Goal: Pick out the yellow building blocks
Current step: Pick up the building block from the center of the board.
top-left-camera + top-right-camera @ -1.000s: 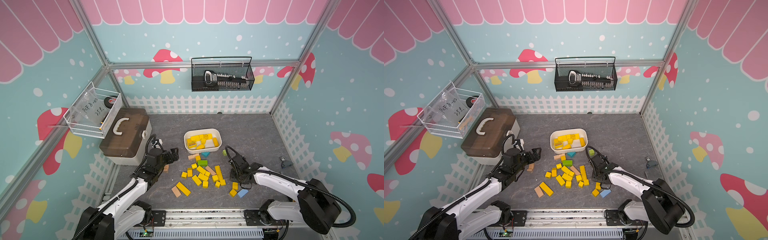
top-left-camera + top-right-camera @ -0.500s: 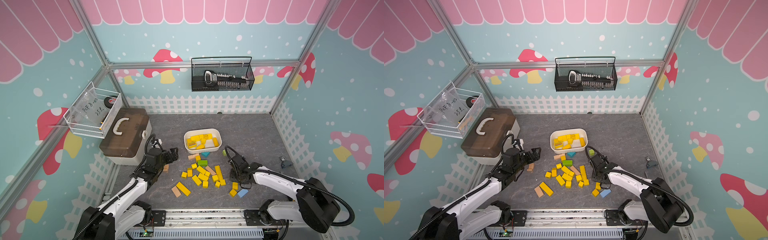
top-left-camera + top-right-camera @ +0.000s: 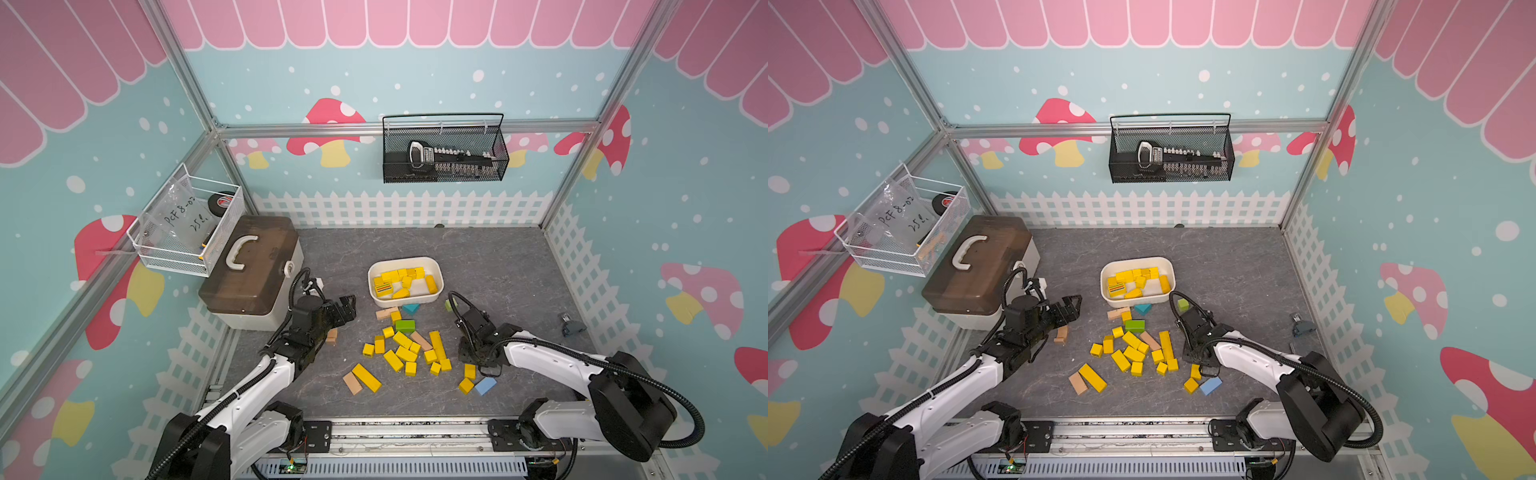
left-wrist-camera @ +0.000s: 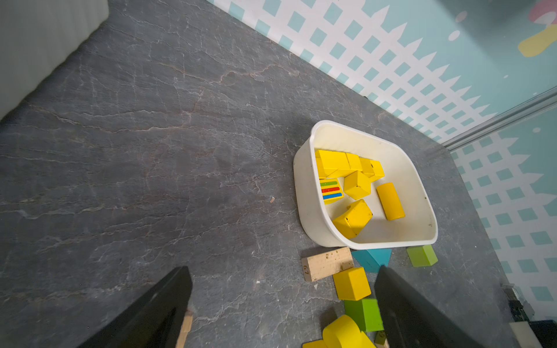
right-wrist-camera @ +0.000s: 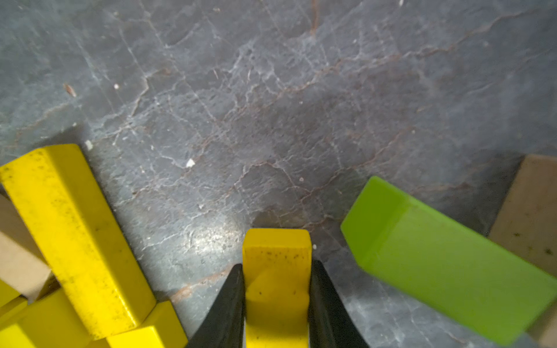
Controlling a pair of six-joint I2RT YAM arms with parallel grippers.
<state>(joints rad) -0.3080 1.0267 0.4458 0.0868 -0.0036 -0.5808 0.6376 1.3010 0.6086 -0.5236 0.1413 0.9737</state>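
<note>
Top views bright, lit evenly from above — shadows soft; wide-angle stretch toward 10 and 2 o'clock. Right wrist view dimmer — tabletop (image 5: pixel 208 241) glare, green block (image 5: pixel 452 271) blurred.

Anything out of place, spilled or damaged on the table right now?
Nothing spilled or damaged. The white tub holds only yellow blocks. One oddity: a small grey object lies alone, well apart from the loose blocks; too small to identify.

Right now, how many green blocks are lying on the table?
2. A darker green brick lies near the white bin, toward the robot; a lighter green cube sits off the bin's corner on the robot's right. More could be hidden.
</note>
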